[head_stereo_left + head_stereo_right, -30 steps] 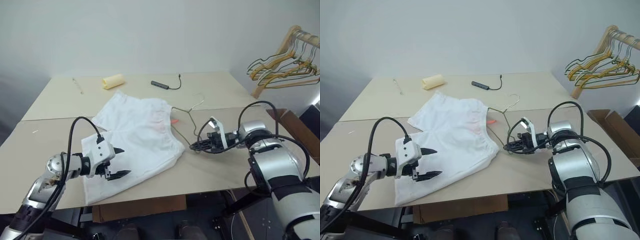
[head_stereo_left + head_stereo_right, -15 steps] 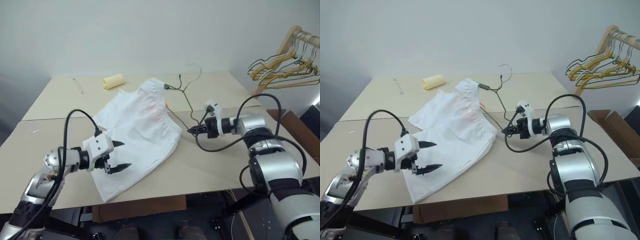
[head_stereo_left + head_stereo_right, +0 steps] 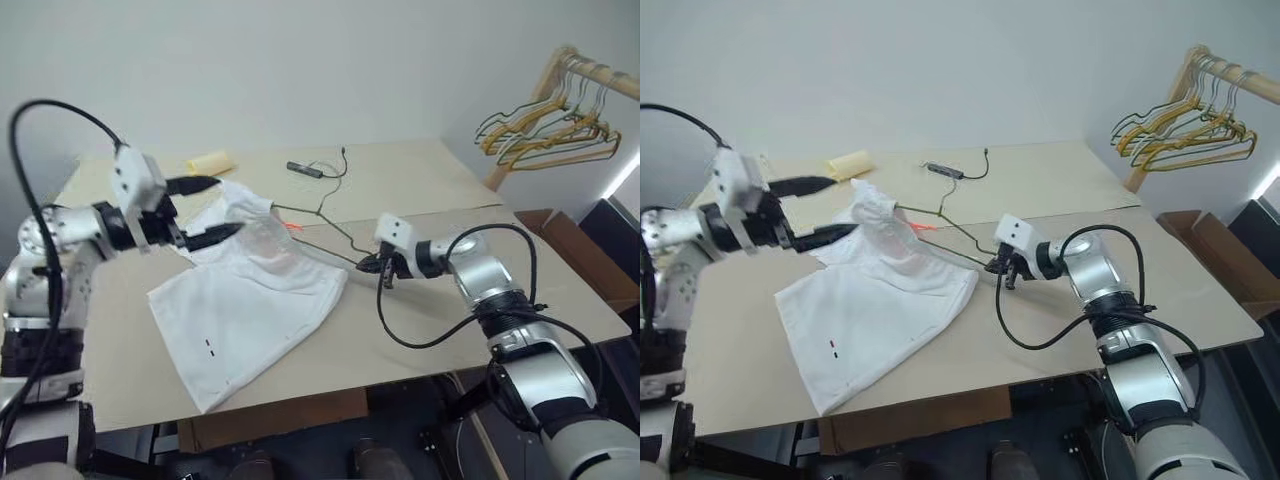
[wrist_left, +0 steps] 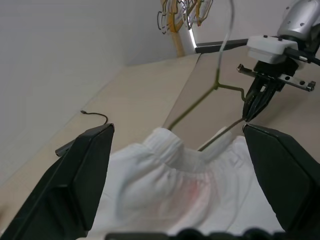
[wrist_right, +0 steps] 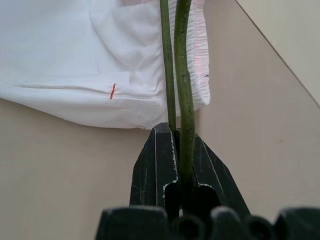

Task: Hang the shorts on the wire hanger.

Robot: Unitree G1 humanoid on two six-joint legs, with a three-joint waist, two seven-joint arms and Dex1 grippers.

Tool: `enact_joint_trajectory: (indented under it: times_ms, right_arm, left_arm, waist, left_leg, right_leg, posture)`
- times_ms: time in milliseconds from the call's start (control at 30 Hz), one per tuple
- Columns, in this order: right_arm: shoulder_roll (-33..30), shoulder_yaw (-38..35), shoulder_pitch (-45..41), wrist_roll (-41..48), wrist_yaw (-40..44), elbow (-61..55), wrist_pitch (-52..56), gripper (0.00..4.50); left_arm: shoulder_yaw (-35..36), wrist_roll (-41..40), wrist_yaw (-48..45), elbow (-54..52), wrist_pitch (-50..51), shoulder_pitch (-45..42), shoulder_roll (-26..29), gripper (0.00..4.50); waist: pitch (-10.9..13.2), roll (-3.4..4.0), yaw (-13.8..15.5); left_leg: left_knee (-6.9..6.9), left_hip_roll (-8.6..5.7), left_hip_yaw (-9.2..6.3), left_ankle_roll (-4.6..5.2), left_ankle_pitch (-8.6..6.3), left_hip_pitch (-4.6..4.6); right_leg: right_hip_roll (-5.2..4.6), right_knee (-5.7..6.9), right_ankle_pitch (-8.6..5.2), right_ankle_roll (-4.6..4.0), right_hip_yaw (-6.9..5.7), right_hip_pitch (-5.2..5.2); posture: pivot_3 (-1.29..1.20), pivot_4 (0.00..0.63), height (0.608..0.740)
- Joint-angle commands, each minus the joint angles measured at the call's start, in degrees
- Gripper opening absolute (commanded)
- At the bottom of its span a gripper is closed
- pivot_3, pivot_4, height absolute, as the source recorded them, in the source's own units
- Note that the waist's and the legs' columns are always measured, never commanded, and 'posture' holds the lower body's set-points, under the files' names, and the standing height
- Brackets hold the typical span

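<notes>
Right gripper (image 3: 382,268): clamped on the wire hanger (image 3: 320,212), holding its wire above the table (image 3: 420,190).
Left gripper (image 3: 205,210): spread wide, empty, beside the raised waistband.
Shorts (image 3: 250,310): waistband lifted on the hanger, legs on the table.

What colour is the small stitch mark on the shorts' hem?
Red, a short stitch near the hem of the white shorts; clearest in the right wrist view.
</notes>
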Motion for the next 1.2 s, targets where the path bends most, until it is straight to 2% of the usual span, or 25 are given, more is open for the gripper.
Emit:
enact_joint_trajectory:
  times_ms: [33,133,333,500,633,733,933,1067,1200]
  right_arm:
    - [0.1,1.0,-1.0,-1.1,-0.6,-5.0,0.6,0.00]
    - [0.3,2.4,-1.1,-2.1,-0.3,-7.4,1.1,0.00]
    - [0.6,4.0,-1.5,-2.4,0.7,-10.3,3.4,0.00]
    - [-0.2,5.8,-1.8,-3.7,2.0,-12.3,3.4,0.00]
    - [-0.1,6.0,-1.6,-3.4,3.2,-14.5,5.3,0.00]
    - [-0.1,6.0,-1.7,-3.3,3.8,-15.9,7.5,0.00]
    - [-0.3,6.3,-1.4,-3.8,3.6,-17.2,8.6,0.00]
    - [-0.6,6.7,-1.0,-4.1,3.3,-17.5,8.5,0.00]
    - [-0.8,6.9,-0.8,-4.3,2.9,-17.6,8.5,0.00]
  left_arm:
    - [-1.3,2.1,-4.0,4.9,-3.2,-3.7,1.9,4.45]
    - [-4.2,3.2,-12.6,10.0,-5.5,-6.2,4.2,4.45]
    - [-10.1,9.1,-22.2,21.3,-11.1,-13.4,6.0,4.45]
    - [-15.0,15.7,-24.2,29.3,-16.7,-18.2,4.3,4.45]
    - [-16.8,17.5,-26.5,33.1,-17.5,-20.5,2.4,4.45]
    - [-18.9,17.9,-27.5,34.5,-18.7,-20.9,1.7,3.90]
    - [-19.6,20.8,-26.3,39.4,-20.9,-23.2,-1.2,3.90]
    - [-19.5,21.2,-27.5,41.2,-21.7,-23.9,-2.1,3.03]
    - [-19.7,22.3,-27.5,42.4,-22.2,-24.3,-2.4,1.75]
  waist:
    - [0.0,0.00,0.0]
    - [0.0,0.00,0.0]
    - [0.0,0.00,0.2]
    - [0.0,0.00,0.2]
    - [0.0,-0.01,0.2]
    - [0.0,-0.01,0.0]
    - [0.0,-0.01,0.1]
    - [0.0,-0.01,-0.1]
    - [0.0,-0.01,-0.1]
  left_leg:
    - [0.00,0.00,0.00,0.00,0.00,-0.01]
    - [0.00,0.00,0.00,0.00,0.00,-0.02]
    - [0.00,0.00,0.00,0.00,0.00,-0.04]
    - [0.01,0.00,0.00,0.00,0.00,-0.05]
    - [0.01,0.00,0.01,0.00,0.00,-0.07]
    - [0.02,0.00,0.01,0.00,0.00,-0.13]
    - [0.05,0.00,0.01,0.00,0.00,-0.24]
    - [0.28,0.00,-0.01,0.01,0.00,-0.66]
    - [0.35,0.00,-0.04,0.01,0.00,-0.84]
  right_leg:
    - [0.00,0.00,0.00,0.00,0.00,0.00]
    - [0.00,0.00,0.00,0.00,-0.02,0.00]
    - [0.00,-0.01,-0.01,0.01,-0.04,-0.01]
    - [0.00,-0.01,-0.02,0.02,-0.04,-0.02]
    - [0.00,0.01,-0.02,0.02,-0.03,-0.04]
    - [0.00,0.03,-0.02,0.02,-0.03,-0.10]
    - [0.01,0.08,-0.02,0.02,-0.02,-0.24]
    - [0.01,0.18,0.00,0.02,-0.02,-0.61]
    - [0.00,0.18,0.00,0.02,-0.04,-0.72]
  posture:
    - [0.00,0.000,0.740]
    - [0.00,0.000,0.740]
    - [0.00,0.000,0.740]
    - [0.00,0.000,0.740]
    - [-0.01,0.000,0.740]
    - [-0.01,0.000,0.740]
    - [-0.02,0.000,0.740]
    - [-0.03,0.000,0.740]
    - [-0.03,0.000,0.740]
